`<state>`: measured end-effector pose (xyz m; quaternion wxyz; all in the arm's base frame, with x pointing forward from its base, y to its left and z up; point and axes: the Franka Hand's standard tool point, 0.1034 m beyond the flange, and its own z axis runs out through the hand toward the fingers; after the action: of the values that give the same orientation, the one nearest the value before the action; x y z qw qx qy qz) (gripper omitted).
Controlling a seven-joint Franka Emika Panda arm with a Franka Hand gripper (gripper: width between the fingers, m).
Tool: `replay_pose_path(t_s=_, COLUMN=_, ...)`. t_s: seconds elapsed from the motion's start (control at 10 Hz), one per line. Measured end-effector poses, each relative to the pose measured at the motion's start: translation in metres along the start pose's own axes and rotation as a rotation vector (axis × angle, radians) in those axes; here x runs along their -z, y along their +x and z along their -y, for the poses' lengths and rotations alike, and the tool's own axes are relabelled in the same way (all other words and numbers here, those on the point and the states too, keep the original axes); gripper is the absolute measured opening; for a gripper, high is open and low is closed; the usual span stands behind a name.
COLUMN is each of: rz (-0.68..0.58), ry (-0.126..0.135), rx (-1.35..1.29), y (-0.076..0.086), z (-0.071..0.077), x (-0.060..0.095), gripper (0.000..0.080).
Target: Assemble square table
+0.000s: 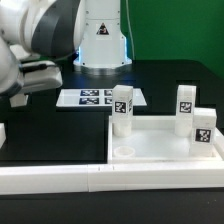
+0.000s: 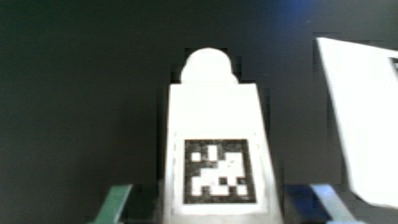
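Three upright legs (image 1: 122, 109), (image 1: 186, 100), (image 1: 203, 127) stand on the square top (image 1: 160, 146), crowding its far side and the exterior view's right, while its near left corner lies bare. The marker board (image 1: 101, 98) lies flat behind. In the wrist view a leg (image 2: 215, 140) fills the gap between the fingers (image 2: 118, 203), with a white edge (image 2: 359, 110) close beside.

Black tabletop (image 1: 60, 130) filling most of the frame. Green wall (image 1: 175, 25) across upper right. Flat white marker board (image 1: 98, 98) lying at centre. Soft, even light.
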<state>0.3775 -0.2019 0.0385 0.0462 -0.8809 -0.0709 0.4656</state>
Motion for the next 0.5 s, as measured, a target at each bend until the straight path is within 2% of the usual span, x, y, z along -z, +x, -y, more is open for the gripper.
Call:
replay_pose_path(t_s=0.1, rz=-0.040, ry=-0.018, rx=0.012, y=-0.002, z=0.008, x=0.023, gripper=0.0290)
replay_pose_path(t_s=0.2, rz=-0.055, ry=-0.025, rx=0.031, y=-0.012, z=0.022, x=0.046, gripper=0.0290)
replay_pose_path(t_s=0.3, rz=-0.093, ry=-0.039, rx=0.041, y=-0.021, z=0.030, x=0.066, gripper=0.0290)
replay_pose_path(t_s=0.5, rz=-0.206, ry=-0.043, rx=0.038, y=-0.026, z=0.021, x=0.062, gripper=0.0290)
